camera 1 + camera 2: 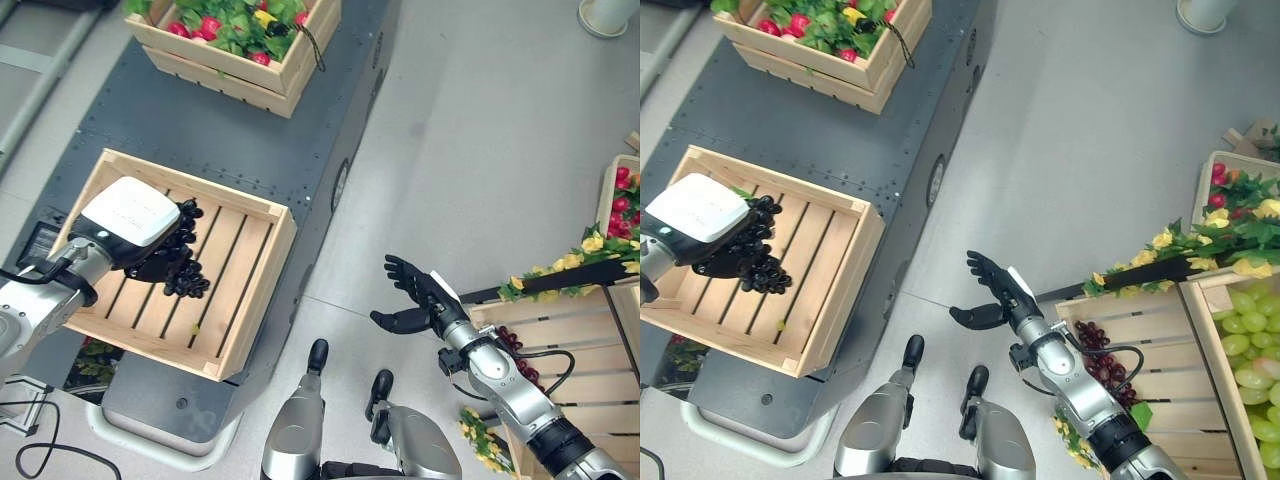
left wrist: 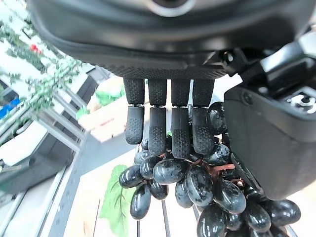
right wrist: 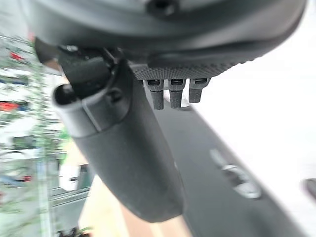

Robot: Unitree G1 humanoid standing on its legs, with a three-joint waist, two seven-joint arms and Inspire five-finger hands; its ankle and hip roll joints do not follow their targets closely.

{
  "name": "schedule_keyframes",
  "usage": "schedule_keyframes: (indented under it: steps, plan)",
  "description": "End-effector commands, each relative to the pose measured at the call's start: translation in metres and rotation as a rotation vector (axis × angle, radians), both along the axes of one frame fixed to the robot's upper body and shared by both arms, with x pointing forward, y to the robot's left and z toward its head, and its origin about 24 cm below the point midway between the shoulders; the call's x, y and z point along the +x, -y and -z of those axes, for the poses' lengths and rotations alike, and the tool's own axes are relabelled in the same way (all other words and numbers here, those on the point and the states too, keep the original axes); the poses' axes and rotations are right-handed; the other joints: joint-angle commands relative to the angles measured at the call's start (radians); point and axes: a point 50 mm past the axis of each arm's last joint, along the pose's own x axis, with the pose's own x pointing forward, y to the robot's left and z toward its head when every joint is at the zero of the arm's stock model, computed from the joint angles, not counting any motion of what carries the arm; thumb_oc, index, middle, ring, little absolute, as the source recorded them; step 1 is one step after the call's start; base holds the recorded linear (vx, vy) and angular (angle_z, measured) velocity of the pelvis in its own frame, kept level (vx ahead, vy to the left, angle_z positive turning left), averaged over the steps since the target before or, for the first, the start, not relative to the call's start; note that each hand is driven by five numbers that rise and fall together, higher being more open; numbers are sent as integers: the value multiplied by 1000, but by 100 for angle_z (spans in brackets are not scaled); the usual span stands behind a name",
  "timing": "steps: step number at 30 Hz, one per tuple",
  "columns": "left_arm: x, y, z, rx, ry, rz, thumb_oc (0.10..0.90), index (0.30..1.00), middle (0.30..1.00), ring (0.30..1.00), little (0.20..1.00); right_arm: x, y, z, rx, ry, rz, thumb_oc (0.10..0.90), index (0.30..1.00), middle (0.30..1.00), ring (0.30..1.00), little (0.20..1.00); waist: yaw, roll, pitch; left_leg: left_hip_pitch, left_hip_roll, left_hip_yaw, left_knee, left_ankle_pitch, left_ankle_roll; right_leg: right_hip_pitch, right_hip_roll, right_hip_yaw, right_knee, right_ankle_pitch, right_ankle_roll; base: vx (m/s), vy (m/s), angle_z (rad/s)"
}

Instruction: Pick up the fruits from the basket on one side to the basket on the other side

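A bunch of black grapes (image 1: 186,262) hangs in the curled fingers of the left hand (image 1: 130,235), at the left of the frame. It hangs over the slatted floor of the pale wooden crate (image 1: 240,255). At the lower right of the frame, dark red grapes (image 1: 1100,352) and green grapes (image 1: 1252,350) lie in two other wooden crates, side by side.

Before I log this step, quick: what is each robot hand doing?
Left robot hand: shut on the black grape bunch, over the wooden crate.
Right robot hand: open, holding nothing, above the floor.
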Motion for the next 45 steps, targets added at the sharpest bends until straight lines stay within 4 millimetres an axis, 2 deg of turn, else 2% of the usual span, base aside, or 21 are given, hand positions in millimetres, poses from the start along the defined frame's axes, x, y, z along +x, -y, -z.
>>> schedule_keyframes:
  steps: [1, 7, 14, 19, 25, 29, 33, 39, 45]
  plan:
    - [-1, -18, -36, 34, 117, -69, 400, 300, 300, 300, 300, -16, -10, -11, 86, 75, -101, 800, 900, 900, 900, 900, -7, 35, -239, -42, -72, -4, -38, -16, -12, -6, -2, 16, -76, 72, 17, 32, -23, 5]
    - [-3, -17, -33, 25, 102, -54, 400, 300, 300, 300, 300, -18, -16, -11, 106, 57, -116, 800, 900, 900, 900, 900, 6, 40, -284, -25, -72, -6, -38, -28, -3, 1, -13, 12, -86, 78, 24, 49, 7, 5]
    - [-7, -15, -31, 32, 108, -20, 400, 300, 300, 300, 300, -21, -24, -15, 177, 50, -182, 800, 900, 900, 900, 900, 11, 34, -304, -12, -70, -4, -38, -42, 8, 0, -21, 4, -86, 79, 30, 28, 6, 0]
    - [-7, -12, -43, 17, 156, 1, 400, 300, 300, 300, 300, -19, -35, -23, 309, 27, -245, 800, 900, 900, 900, 900, 25, 29, -323, -5, -71, -9, -38, -48, 14, 7, -27, -3, -102, 89, 36, 0, 0, 0]
    - [-3, -3, -58, -17, 240, 54, 400, 300, 300, 300, 300, -16, -60, -31, 447, -26, -347, 800, 900, 900, 900, 900, 47, 25, -351, -3, -73, -23, -38, -50, 16, 15, -34, -14, -118, 98, 40, 1, -8, 1]
    - [0, 0, -57, -57, 295, 88, 400, 300, 300, 300, 300, -13, -79, -32, 519, -88, -401, 800, 900, 900, 900, 900, 62, 22, -367, 2, -73, -29, -38, -53, 18, 18, -37, -16, -121, 101, 40, 2, -10, 3]
    - [0, 2, -60, -121, 359, 119, 400, 300, 300, 300, 300, -9, -95, -37, 511, -79, -427, 800, 900, 900, 900, 900, 79, 18, -384, 5, -75, -36, -38, -56, 20, 24, -42, -19, -132, 107, 41, 5, -8, 1]
    - [0, 13, -49, -231, 452, 184, 400, 300, 300, 300, 300, -5, -115, -43, 542, -78, -433, 800, 900, 900, 900, 900, 99, 13, -401, 8, -76, -45, -38, -58, 23, 28, -47, -23, -138, 110, 39, 9, -5, 1]
    - [1, 18, -25, -385, 503, 179, 400, 300, 300, 300, 300, -4, -134, -48, 609, -107, -442, 800, 900, 900, 900, 900, 109, 6, -411, 8, -76, -54, -38, -61, 25, 27, -50, -25, -138, 107, 35, 0, 0, 0]
